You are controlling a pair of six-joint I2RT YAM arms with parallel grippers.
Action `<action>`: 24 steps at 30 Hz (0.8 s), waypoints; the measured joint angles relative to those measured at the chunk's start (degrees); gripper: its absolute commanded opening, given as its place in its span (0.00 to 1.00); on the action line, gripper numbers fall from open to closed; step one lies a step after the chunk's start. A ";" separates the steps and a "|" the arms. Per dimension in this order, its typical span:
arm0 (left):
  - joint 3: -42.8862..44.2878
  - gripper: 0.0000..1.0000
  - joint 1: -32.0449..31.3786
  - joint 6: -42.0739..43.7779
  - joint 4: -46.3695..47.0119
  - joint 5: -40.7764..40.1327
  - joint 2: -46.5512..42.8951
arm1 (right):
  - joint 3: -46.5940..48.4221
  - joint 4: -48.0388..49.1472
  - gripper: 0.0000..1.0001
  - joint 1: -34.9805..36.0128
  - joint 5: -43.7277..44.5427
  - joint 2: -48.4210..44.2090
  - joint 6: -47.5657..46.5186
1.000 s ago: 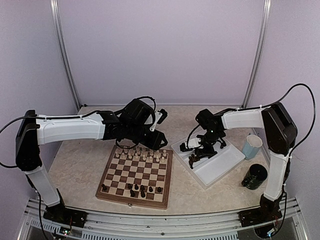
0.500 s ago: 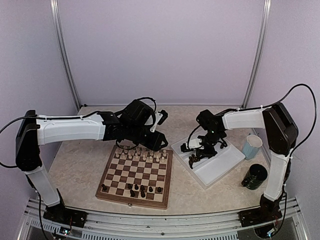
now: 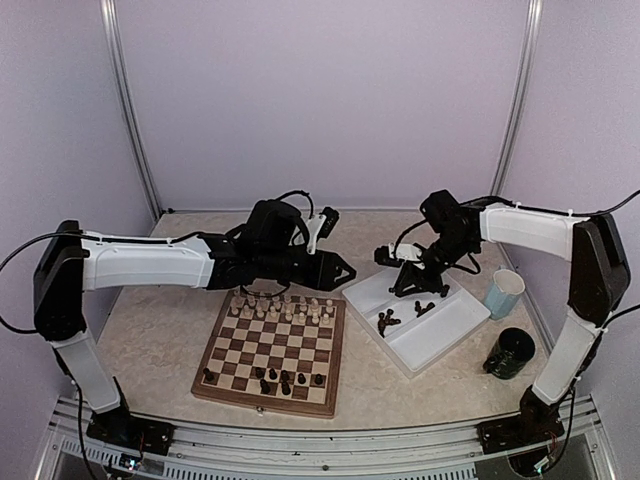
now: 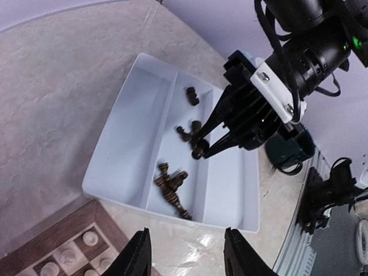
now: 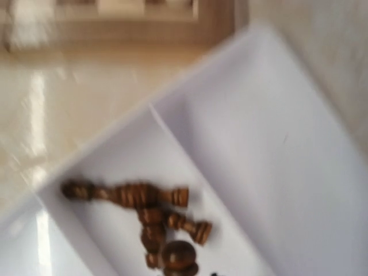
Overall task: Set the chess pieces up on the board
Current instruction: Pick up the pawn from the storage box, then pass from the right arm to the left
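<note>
The board (image 3: 268,352) carries cream chess pieces (image 3: 280,310) on its far rows and dark ones (image 3: 272,378) on its near row. More dark pieces (image 4: 171,187) lie loose in the white tray (image 3: 445,335). My right gripper (image 4: 199,147) hangs above the tray, shut on a small dark piece (image 4: 198,153). The right wrist view shows that piece's round top (image 5: 178,257) over the loose pile (image 5: 138,198). My left gripper (image 4: 187,259) is open and holds nothing. It hovers between the board's far right corner and the tray (image 4: 135,135).
A pale blue cup (image 3: 505,292) and a dark mug (image 3: 510,352) stand right of the tray. Metal rails run along the near table edge. A few more dark pieces (image 3: 425,308) lie in the tray's middle compartment.
My right gripper has shut on a dark piece and risen almost straight up from the tray. My left arm has swung right, toward the tray.
</note>
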 measured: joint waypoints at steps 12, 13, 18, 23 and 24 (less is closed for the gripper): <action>5.40 0.36 0.28 -10.38 13.38 9.68 11.72 | 0.85 2.40 0.09 0.00 -11.02 -4.83 5.92; 5.84 0.35 0.28 -10.86 13.66 10.29 12.22 | 0.90 2.56 0.09 0.00 -11.58 -5.05 6.21; 8.17 0.33 0.26 -12.00 15.23 12.55 13.81 | 0.90 2.75 0.10 0.22 -13.44 -5.38 7.28; 8.96 0.29 0.26 -12.76 16.04 14.34 14.47 | 1.07 2.75 0.09 0.85 -13.88 -5.38 7.63; 9.25 0.28 0.26 -12.83 16.11 14.67 14.69 | 1.25 2.73 0.09 0.94 -13.97 -5.38 7.72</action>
